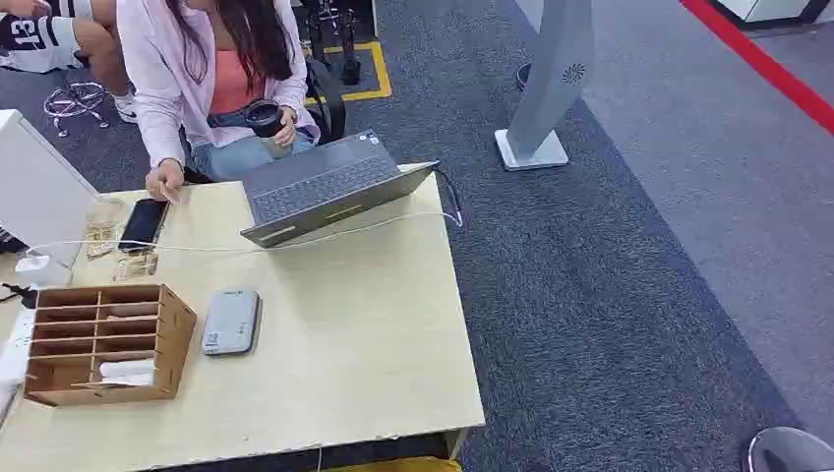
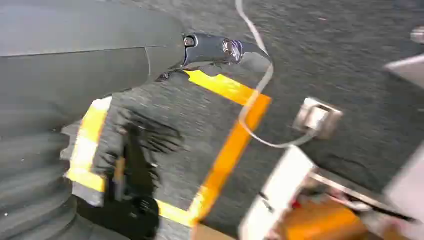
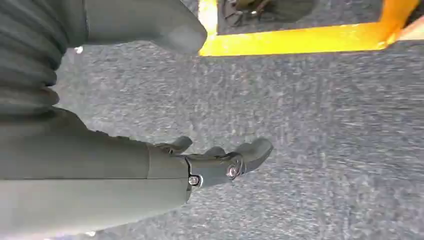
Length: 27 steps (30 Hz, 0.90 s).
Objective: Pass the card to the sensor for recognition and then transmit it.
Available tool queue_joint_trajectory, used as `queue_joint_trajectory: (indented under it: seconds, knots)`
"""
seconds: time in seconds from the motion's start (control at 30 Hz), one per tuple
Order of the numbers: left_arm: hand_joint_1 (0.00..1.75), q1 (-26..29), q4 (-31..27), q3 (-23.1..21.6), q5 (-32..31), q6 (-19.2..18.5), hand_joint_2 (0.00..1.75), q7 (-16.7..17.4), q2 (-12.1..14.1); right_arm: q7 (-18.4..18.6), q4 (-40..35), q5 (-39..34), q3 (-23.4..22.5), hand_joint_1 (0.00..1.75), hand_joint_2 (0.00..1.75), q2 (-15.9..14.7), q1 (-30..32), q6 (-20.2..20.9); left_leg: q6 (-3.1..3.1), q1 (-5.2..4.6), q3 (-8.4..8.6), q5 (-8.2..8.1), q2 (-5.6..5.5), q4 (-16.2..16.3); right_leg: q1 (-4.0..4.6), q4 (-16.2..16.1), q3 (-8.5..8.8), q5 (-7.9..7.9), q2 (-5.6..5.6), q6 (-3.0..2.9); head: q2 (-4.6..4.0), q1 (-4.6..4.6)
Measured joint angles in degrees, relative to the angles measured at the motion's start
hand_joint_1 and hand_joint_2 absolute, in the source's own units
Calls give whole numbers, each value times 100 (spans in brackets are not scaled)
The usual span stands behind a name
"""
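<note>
While both arms hang beside the body, the left hand and the right hand hold nothing, fingers loosely apart above grey carpet, so the step in hand is judged to be the first reach. Nearest on the table stands the wooden organizer, taken here as landmark; a pale flat piece, probably the card, lies in its lower near compartment, long axis seemingly along the slot, though its facing cannot be told. Just right of the organizer lies the grey sensor, long axis running away from the robot. Beyond the organizer lie a phone, a laptop and a seated person. A good pick would pinch the card's exposed edge, drawing straight outward.
</note>
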Motion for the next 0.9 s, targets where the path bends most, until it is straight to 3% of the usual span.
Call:
queue_joint_trajectory:
  seconds: [0.33, 0.7, 0.9]
  knots:
    - [0, 94, -1116, 485, -22, -1023, 175, -461, -396, 429, 125, 640, -387, 0, 175, 111, -61, -254, 0, 0, 0, 0, 0, 0, 0, 0, 0, 0, 0, 0, 0, 0]
    - [0, 390, -2829, 706, 208, -2265, 175, -962, -880, 897, 238, 1354, -796, 0, 175, 229, -108, -540, 0, 0, -5, 0, 0, 0, 0, 0, -2, 0, -1, 0, 0, -2]
    - [0, 574, -3622, 741, 509, -2726, 175, -1086, -1063, 1071, 286, 1631, -942, 0, 175, 358, -127, -776, 0, -1, -5, 0, -2, 0, -1, 0, -4, 0, -3, 0, 0, 2]
